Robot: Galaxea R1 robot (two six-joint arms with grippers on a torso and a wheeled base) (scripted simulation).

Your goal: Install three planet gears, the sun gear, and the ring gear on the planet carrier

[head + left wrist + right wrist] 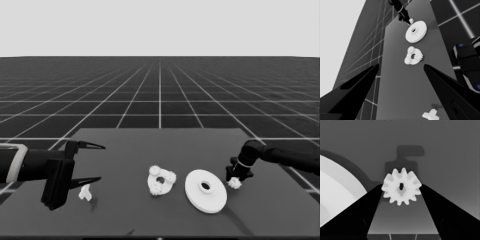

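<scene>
Three small white toothed planet gears point(161, 180) sit on the flat white smaller round part point(159, 184) mid-tabletop point(130, 150). Right gripper point(235, 181) is clamped on the fourth white cog, the sun gear point(401, 186), just beside the big white larger round part point(205, 190). Sun gear and larger round part not yet installed. Left gripper point(92, 162) is parked, spread apart. The right wrist view shows the grasp; it lacks the smaller round part.

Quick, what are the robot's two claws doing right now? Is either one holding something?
Left gripper: open, holding nothing, waiting over the table's left end.
Right gripper: shut on a small gear, beside the larger round part.
</scene>
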